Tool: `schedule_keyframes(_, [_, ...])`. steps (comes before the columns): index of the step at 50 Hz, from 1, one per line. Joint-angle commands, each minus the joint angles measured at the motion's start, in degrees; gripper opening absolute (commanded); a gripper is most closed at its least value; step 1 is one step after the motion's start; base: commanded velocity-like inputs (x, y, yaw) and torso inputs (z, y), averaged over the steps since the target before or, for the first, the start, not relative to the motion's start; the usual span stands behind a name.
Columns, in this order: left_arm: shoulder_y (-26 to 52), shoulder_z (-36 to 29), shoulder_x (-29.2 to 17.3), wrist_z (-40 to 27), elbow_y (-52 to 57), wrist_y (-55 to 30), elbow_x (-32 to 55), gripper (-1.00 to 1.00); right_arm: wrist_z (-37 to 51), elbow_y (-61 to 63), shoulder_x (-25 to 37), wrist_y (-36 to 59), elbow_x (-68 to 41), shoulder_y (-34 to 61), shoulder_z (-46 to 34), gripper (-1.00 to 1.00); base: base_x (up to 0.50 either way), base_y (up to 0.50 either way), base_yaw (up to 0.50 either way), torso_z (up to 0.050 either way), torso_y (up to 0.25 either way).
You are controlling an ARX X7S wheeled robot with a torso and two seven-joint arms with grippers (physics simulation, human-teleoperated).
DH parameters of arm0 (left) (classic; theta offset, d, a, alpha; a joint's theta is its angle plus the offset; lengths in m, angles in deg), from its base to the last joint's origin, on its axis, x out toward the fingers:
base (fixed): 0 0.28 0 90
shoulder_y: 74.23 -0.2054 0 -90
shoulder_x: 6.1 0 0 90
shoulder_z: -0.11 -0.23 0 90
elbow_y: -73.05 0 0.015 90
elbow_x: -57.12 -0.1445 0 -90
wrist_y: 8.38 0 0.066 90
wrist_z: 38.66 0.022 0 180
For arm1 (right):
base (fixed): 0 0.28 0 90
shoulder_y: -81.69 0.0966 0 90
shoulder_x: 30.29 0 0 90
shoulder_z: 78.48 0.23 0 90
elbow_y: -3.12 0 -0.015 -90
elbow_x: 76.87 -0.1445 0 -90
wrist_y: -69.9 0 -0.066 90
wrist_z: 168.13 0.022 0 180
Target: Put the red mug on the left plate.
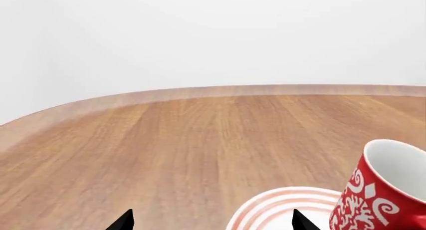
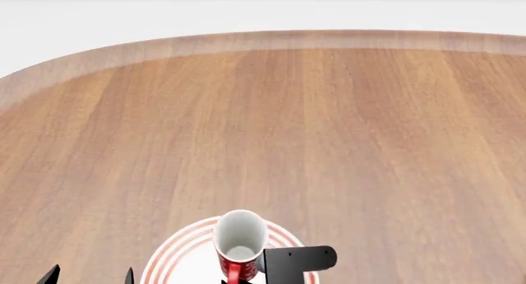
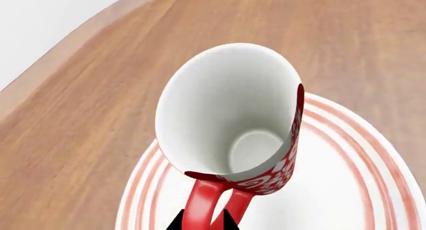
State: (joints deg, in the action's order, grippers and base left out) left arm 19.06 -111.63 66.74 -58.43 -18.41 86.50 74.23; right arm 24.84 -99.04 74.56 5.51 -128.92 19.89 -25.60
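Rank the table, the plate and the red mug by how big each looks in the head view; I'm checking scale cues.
1. The wooden table, which fills most of the view.
2. The left plate, wider than the mug, though the bottom edge cuts it off.
3. The red mug, held over the plate by the right tool; being nearer the camera may enlarge it.

No readable text, label, brand, number or sign anywhere.

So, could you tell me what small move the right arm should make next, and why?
Probably lower it a little, then open. The right gripper pinches the handle of the red mug, which sits over the left plate. Whether its base touches the plate cannot be told, so a gentle descent before releasing seems safest.
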Motion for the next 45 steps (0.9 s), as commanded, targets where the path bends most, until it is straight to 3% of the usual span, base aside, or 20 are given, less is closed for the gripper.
schedule_keyframes(1, [-0.1,-0.2,-0.1,-0.2,0.1,0.1,0.1,1.0,-0.8,-0.8,-0.3,-0.1,1.1,0.4,-0.7,-1.0,0.0,0.0,0.0,0.0,0.0])
schedule_keyframes(45, [0.1,-0.8,-0.5,-0.6,0.0,0.4,0.4,1.0,-1.4,-4.7,-0.9,-1.3,1.5,0.3,-1.4,-1.0,0.0,0.0,0.0,0.0,0.0])
